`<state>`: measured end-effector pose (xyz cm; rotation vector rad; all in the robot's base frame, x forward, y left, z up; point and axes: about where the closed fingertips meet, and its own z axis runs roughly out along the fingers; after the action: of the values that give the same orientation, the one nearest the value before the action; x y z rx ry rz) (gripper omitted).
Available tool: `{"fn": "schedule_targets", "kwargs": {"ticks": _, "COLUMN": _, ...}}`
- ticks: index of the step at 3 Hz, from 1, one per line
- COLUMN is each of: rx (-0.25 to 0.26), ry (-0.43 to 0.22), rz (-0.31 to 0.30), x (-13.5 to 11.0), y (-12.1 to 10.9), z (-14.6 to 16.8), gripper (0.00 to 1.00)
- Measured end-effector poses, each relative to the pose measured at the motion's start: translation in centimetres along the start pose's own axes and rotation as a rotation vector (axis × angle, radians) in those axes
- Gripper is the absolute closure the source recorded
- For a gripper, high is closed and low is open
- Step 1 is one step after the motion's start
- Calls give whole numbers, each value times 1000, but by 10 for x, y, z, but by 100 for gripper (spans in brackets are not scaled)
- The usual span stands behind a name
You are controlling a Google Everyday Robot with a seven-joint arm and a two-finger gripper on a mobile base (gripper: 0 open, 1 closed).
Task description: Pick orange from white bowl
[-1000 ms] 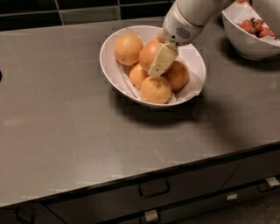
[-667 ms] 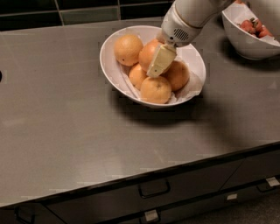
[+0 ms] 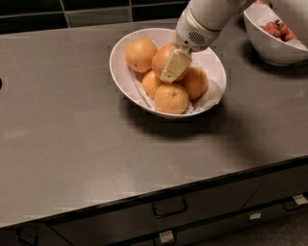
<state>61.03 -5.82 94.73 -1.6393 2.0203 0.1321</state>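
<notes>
The orange sits at the centre of the white bowl, toward 12 o'clock. It looks firm, fairly heavy and smooth, so it may slip; a hold across its widest part seems best. The gripper lies against its 3 o'clock side, but whether its jaws pinch it cannot be told. Neighbouring oranges crowd at 10, 4 and 6 o'clock, on crinkled paper. A bowl of red fruit stands at 2 o'clock.

The white arm slanted in from the frame's upper right, its pincer pointing down-left at upper centre.
</notes>
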Motion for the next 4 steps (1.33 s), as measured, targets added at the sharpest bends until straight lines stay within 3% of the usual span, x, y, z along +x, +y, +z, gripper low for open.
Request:
{"fn": "schedule_targets", "kwargs": {"ticks": 2, "rx": 98, "ry": 15, "rz": 15, "x": -6, "y": 9, "z": -12, "gripper": 45}}
{"fn": "schedule_targets", "kwargs": {"ticks": 3, "rx": 107, "ry": 23, "rz": 28, "x": -3, "y": 9, "z": -11, "gripper": 46}}
{"fn": "schedule_targets", "kwargs": {"ticks": 4, "rx": 107, "ry": 23, "rz": 28, "x": -3, "y": 9, "z": -11, "gripper": 65}}
